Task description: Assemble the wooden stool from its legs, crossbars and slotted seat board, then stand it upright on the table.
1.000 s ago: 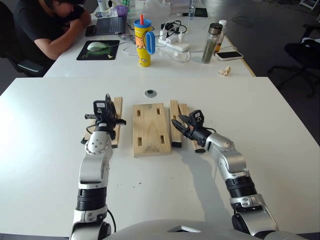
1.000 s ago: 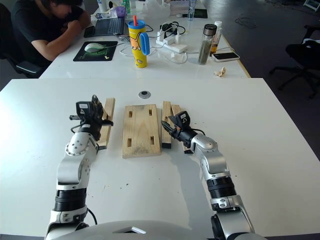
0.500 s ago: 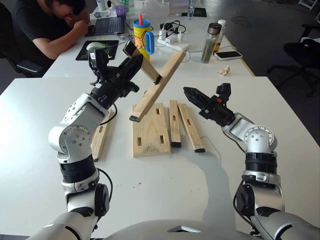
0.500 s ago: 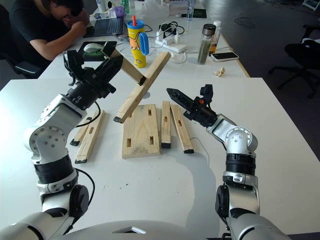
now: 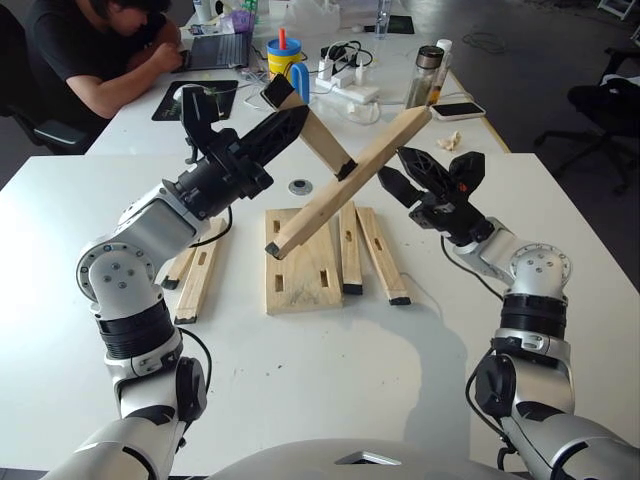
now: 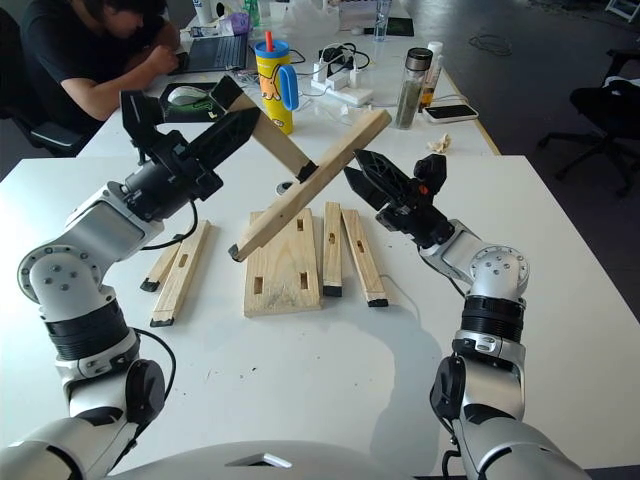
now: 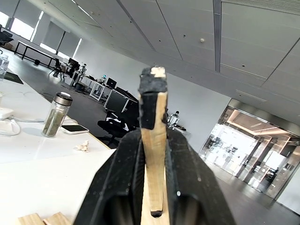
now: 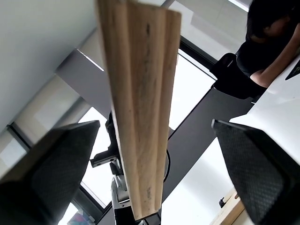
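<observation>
your left arm (image 5: 150,225) is lifted with its elbow bent out to the left, the forearm rising forward and inward toward the middle. your left gripper (image 5: 285,122) is clamped on a short wooden bar (image 7: 154,140), one finger pressed to each side of it. your right arm (image 5: 520,275) is raised too, elbow up on the right, with the forearm angled forward and inward. your right gripper (image 5: 403,172) is spread wide, its fingers (image 8: 51,154) apart on either side of the long bar (image 5: 350,185), just beside its upper part without gripping it.
</observation>
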You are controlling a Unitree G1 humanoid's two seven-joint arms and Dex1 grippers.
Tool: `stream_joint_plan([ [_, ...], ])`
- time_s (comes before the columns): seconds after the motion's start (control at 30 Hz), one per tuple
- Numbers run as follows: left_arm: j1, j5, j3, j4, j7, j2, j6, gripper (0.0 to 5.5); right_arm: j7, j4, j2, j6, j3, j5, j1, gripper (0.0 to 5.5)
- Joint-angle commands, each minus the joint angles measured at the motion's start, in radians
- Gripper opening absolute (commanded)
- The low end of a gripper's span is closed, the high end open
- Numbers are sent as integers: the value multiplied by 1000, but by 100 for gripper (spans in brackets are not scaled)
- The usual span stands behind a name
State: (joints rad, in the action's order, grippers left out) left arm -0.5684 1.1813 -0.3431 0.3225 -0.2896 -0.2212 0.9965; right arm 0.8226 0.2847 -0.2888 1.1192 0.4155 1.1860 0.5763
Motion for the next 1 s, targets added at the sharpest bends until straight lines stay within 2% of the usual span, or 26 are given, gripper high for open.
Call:
stream_joint_plan([
  [0.03, 14, 70, 15, -15, 28, -9, 15, 44, 22, -29, -9, 14, 12, 44, 20, 444],
  [0.13, 25, 116, 20, -26, 47, -11, 22, 44, 30, -38, -10, 13, 3, 46, 17, 444],
  [0.63, 35, 248, 17, -93, 103, -43, -14, 44, 86, -87, -17, -10, -18, 53, -9, 210],
  [0.7, 40, 233, 31, -80, 101, -49, -23, 44, 88, -90, -18, -17, -22, 49, -13, 205],
  [0.83, 47, 246, 44, -59, 99, -44, -45, 121, 86, -80, -19, -32, -27, 34, -14, 205],
  [1.0, 54, 287, 33, -57, 96, -60, -60, 182, 94, -65, -37, -47, -27, 19, -20, 205],
])
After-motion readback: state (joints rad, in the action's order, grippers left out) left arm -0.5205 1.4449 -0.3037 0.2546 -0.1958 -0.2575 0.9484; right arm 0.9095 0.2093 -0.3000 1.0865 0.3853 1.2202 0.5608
